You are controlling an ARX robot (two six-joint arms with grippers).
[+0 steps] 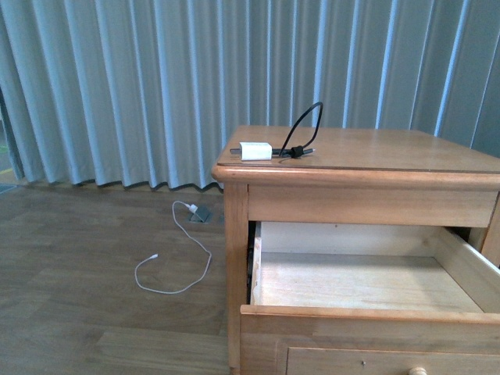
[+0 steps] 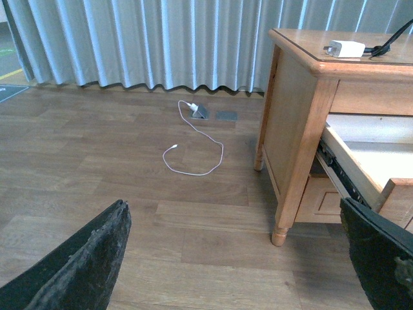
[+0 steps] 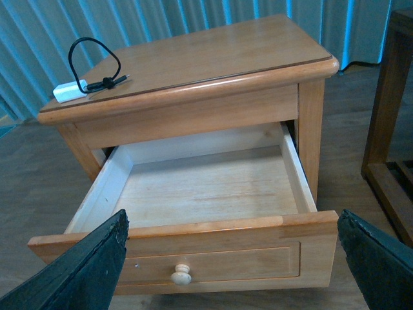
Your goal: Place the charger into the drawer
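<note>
My charger (image 1: 255,151) lies on the wooden worktop (image 1: 391,148), near its front left corner, a little above the middle of the front view. It is a small white rectangular brick lying flat. A thick black cable (image 1: 301,129) comes off its right end. Part of the cable is gathered into a short bundle on the wood, and one loop stands up in an arch against the pale curtain (image 1: 117,86).

The drawer (image 1: 359,314) is below it, in the lower right of the front view, and is pulled well out. Its inside is pale unfinished wood, and the whole bottom board is in view. Its panelled front carries one round pale knob (image 3: 181,276). The charger is outside the drawer, up on top, and well apart from both my arms.

My left pincer (image 2: 233,208) is spread wide, with its dark fingers (image 2: 84,265) apart and the wooden floor showing between them. My right pincer (image 3: 232,216) is spread wide too, with the drawer's front showing between its fingers.

A thin white cable (image 1: 176,266) lies on the floor in the left centre of the front view.
</note>
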